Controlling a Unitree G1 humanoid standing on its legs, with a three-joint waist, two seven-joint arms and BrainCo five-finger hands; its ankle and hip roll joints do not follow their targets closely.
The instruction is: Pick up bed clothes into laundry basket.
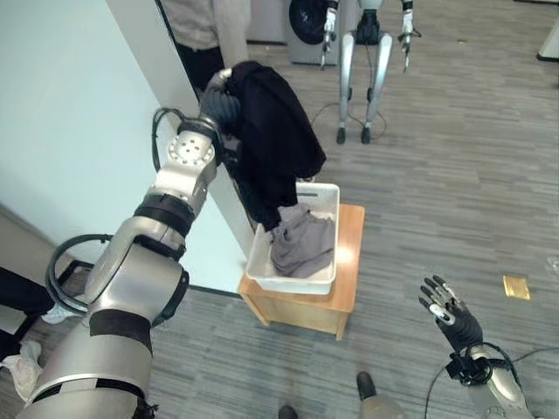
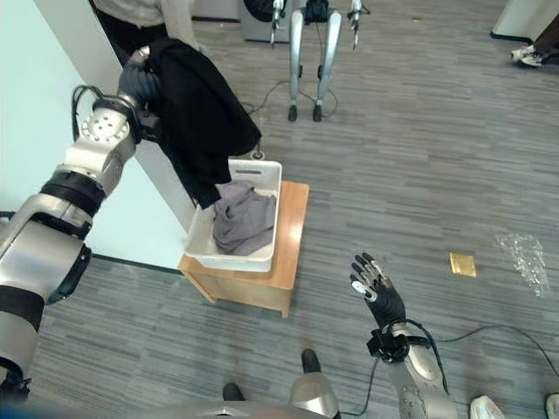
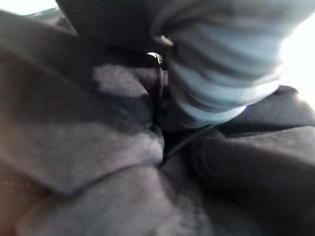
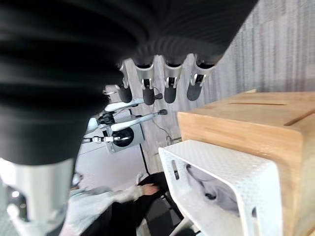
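Observation:
A black garment hangs from my raised left hand, its lower end dangling over the back left corner of the white laundry basket. A crumpled grey cloth lies in the basket. In the left wrist view the dark cloth lies right against the camera. A person's arm hangs down behind the garment near my left hand. My right hand hovers open low over the floor, well right of the basket, with straight fingers.
The basket rests on a low wooden stool beside a pale wall corner. A person in a grey top stands behind the garment. Another robot and a washing machine stand at the back. A gold wrapper lies on the floor.

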